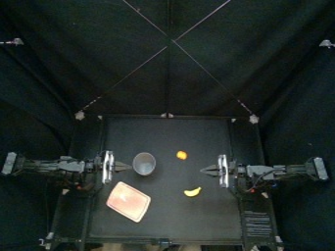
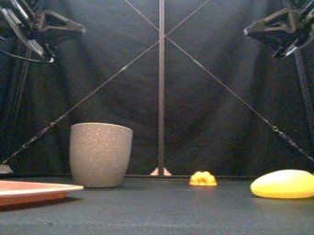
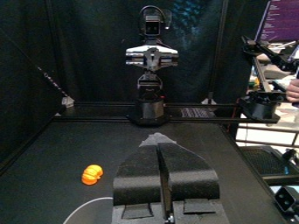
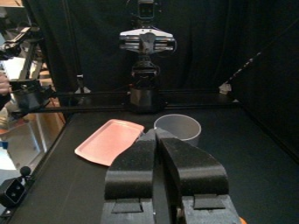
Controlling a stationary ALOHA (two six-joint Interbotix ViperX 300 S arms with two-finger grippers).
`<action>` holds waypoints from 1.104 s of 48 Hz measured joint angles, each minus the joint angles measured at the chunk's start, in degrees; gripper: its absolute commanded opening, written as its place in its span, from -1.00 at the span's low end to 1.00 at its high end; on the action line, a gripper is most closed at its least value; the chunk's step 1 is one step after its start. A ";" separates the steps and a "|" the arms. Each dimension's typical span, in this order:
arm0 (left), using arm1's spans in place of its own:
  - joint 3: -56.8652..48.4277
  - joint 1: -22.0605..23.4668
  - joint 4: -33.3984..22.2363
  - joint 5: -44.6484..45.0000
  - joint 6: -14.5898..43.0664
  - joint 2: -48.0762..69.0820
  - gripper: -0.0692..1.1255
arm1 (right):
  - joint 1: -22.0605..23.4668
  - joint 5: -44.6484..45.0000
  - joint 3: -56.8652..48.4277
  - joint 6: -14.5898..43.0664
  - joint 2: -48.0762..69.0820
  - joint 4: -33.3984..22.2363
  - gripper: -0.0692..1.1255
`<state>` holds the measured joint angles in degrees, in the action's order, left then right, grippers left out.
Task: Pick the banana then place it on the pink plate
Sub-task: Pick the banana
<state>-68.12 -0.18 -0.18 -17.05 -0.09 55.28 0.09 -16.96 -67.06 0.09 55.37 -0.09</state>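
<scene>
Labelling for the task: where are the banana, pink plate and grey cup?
banana (image 1: 194,191), top view, middle of its curve.
pink plate (image 1: 128,199), top view, its bare centre.
grey cup (image 2: 101,154), front view, its side wall.

Smooth, faintly glossy plastic-looking banana (image 2: 284,184); matt, speckled, stone-like grey cup (image 2: 101,154); smooth plastic-looking pink tray (image 1: 128,199); matt black table (image 1: 197,221).

Top camera is looking down on the desk (image 1: 170,132), front camera level across it, near; both are showing the grey cup (image 1: 144,163) and banana (image 1: 194,191). Wrist cameras are facing each other.
</scene>
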 measured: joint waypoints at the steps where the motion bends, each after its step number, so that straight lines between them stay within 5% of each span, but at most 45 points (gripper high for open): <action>1: -0.09 -0.09 0.00 -0.09 0.00 0.00 -0.97 | 0.00 -0.09 0.00 0.09 -0.18 0.09 -0.87; 22: -2.11 -1.93 -0.44 -5.36 0.18 -2.11 -0.92 | 1.05 3.43 0.62 3.16 -24.52 3.87 -0.78; 28: -2.11 -2.02 -0.35 -5.36 0.26 -2.37 -0.92 | -0.18 9.49 3.34 4.31 -30.94 7.21 -0.41; 40: -2.11 -3.25 -0.35 -5.45 0.26 -2.55 -0.92 | -1.32 15.91 6.42 6.33 -34.89 10.46 0.79; 43: -2.11 -3.52 -0.35 -5.45 0.26 -2.55 -0.92 | -1.32 16.17 6.42 6.42 -35.24 10.81 0.92; 53: -2.20 -5.01 -0.44 -5.63 0.26 -2.55 -0.92 | -2.55 20.39 7.65 6.42 -36.47 10.81 0.89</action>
<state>-70.31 -5.19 -0.62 -22.68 0.18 52.73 -2.46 3.43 -59.41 6.50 18.90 10.72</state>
